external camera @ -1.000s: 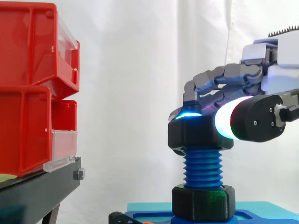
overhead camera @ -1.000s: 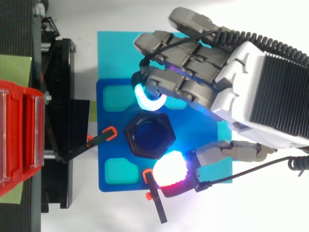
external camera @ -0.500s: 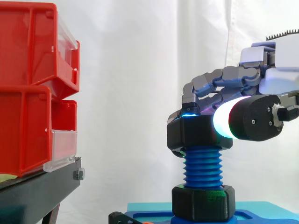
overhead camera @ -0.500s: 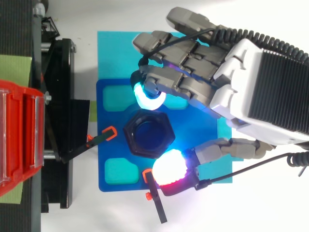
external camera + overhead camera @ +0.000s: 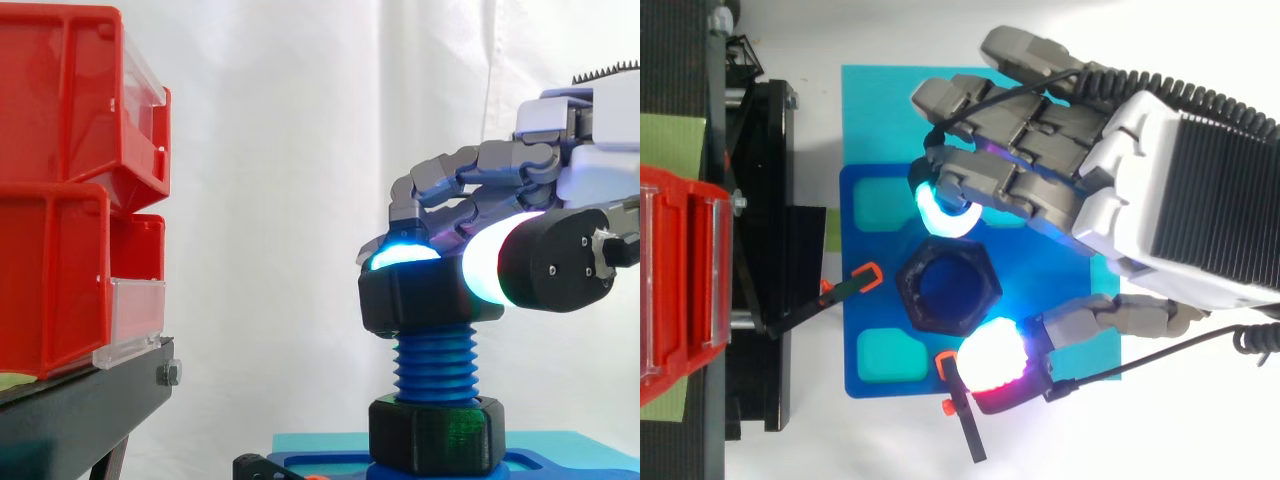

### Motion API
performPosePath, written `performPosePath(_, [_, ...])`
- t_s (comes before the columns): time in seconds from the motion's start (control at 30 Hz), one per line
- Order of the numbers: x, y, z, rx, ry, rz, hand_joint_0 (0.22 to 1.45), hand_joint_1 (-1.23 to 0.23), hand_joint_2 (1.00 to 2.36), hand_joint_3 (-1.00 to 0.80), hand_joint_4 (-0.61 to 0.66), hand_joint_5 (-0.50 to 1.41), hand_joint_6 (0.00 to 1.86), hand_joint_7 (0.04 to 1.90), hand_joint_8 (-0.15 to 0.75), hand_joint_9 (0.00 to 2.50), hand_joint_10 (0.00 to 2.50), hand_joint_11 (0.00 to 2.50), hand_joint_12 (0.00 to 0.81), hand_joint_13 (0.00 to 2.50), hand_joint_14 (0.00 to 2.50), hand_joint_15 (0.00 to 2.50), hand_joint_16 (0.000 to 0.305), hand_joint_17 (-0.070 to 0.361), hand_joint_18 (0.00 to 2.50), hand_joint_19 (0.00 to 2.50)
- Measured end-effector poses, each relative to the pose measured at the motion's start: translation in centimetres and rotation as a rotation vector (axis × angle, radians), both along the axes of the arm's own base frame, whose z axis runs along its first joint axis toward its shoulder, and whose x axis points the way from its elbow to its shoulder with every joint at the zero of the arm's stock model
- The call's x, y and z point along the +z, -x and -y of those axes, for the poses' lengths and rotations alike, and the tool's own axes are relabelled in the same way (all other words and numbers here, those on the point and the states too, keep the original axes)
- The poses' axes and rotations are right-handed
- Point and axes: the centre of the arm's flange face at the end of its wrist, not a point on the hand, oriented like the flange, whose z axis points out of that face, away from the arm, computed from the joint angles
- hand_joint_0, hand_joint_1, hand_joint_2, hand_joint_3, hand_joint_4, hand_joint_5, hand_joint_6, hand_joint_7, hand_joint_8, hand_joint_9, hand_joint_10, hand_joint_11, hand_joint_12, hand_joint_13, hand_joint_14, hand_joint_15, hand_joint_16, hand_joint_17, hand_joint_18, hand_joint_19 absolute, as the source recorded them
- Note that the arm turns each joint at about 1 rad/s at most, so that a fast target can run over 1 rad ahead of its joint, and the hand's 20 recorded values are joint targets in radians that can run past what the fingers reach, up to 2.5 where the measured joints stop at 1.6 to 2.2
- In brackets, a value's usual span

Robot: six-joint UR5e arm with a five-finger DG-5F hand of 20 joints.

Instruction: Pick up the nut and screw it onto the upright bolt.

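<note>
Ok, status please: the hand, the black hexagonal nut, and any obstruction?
Hand shut on black hexagonal nut. Nut atop upright blue threaded bolt, threads bare below. Only black hexagonal base underneath.

Hand (image 5: 1170, 190) enters from the right edge, back uppermost; fingers (image 5: 465, 180) curled, one cyan-glowing pad on the nut's (image 5: 420, 297) far top edge; white-glowing thumb pad (image 5: 488, 265) pressed against its near side; grip closed.

Bright, even light is seen; the curtain (image 5: 300, 150) is washed pale behind the fingers (image 5: 470, 162), and cyan glow is cast on the nut (image 5: 425, 298) below them.
</note>
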Motion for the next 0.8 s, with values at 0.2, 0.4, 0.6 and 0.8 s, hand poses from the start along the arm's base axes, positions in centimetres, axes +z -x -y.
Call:
performPosePath(0.2, [0.0,0.0,-0.2,0.021,0.015,-0.002,0.54,-0.56,1.00,-0.50,0.28,-0.12,0.51,1.27,0.309,0.55,0.00,0.00,0.331,0.53,0.00,0.00,0.036,0.081,0.36,0.03])
performPosePath(0.4, [-0.5,0.2,-0.1,0.031,0.023,-0.018,0.54,-0.56,1.00,-0.50,0.28,-0.12,0.51,1.27,0.308,0.55,0.00,0.00,0.332,0.53,0.00,0.00,0.036,0.081,0.36,0.02])
performPosePath(0.6, [-1.8,0.8,0.1,0.032,0.023,-0.022,0.54,-0.56,1.00,-0.50,0.28,-0.12,0.51,1.27,0.310,0.55,0.00,0.00,0.330,0.53,0.00,0.00,0.036,0.081,0.36,0.03])
performPosePath(0.8, [-2.1,0.9,0.5,0.029,0.017,-0.005,0.54,-0.56,1.00,-0.50,0.29,-0.12,0.50,1.28,0.309,0.56,0.00,0.00,0.331,0.53,0.00,0.00,0.036,0.081,0.36,0.03])
